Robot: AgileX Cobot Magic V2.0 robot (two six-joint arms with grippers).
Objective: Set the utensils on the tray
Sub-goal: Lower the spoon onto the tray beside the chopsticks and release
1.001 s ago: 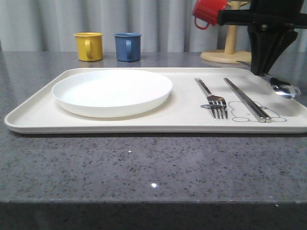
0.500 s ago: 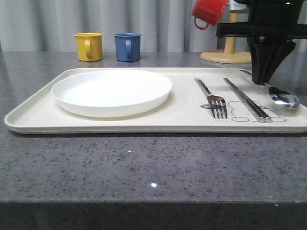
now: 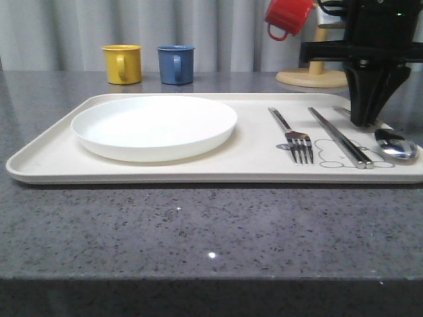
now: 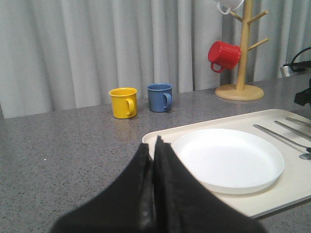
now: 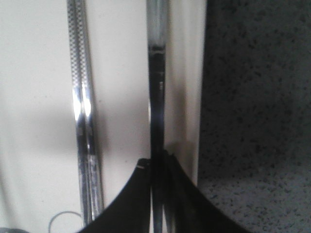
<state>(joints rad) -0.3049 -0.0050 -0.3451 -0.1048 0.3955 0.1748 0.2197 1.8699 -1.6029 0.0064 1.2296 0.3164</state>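
Observation:
The cream tray [image 3: 39, 162] holds the white plate [image 3: 154, 125] on its left half, with the fork [image 3: 294, 135] and the pair of chopsticks [image 3: 338, 137] to the right. My right gripper [image 3: 363, 122] points down over the tray's right end, shut on the handle of the spoon [image 3: 395, 143], whose bowl rests low near the tray's right rim. In the right wrist view the spoon handle [image 5: 157, 73] runs between the jaws of my right gripper [image 5: 158, 162], beside the chopsticks [image 5: 82, 121]. My left gripper [image 4: 153, 145] is shut and empty, back from the tray's [image 4: 165, 133] left corner and the plate [image 4: 228, 158].
A yellow mug [image 3: 123, 63] and a blue mug [image 3: 176, 64] stand on the grey table behind the tray. A red mug [image 3: 287, 16] hangs on a wooden mug tree [image 3: 316, 72] at the back right, close behind my right arm.
My right gripper has come down and slightly right with the spoon. The spoon's bowl has sunk toward the tray's right end.

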